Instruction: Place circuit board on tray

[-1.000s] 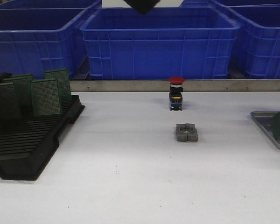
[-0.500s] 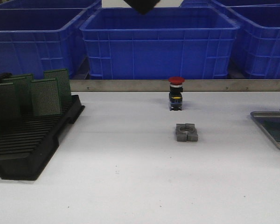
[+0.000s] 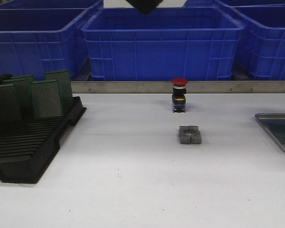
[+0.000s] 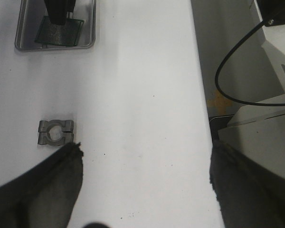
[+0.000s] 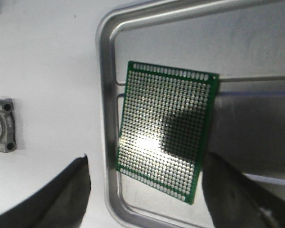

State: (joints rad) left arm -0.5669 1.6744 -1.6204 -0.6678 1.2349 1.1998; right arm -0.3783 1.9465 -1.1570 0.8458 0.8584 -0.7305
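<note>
Right gripper has opened since a second ago; board (image 5: 167, 131) lies flat in tray (image 5: 104, 80).
Thin, stiff, light: take by edges; right gripper (image 5: 145, 199) spread, empty; left gripper (image 4: 145, 183) likewise.

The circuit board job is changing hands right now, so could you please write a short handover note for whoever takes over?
Left gripper: open, empty, high over the table near the grey metal clamp.
Right gripper: open, above the tray, holding nothing.
Circuit board: lying flat inside the tray, released.
Done: one board placed on the tray.
Left: more green boards stand in the black rack at the robot's left; whether they also need moving cannot be told.
</note>
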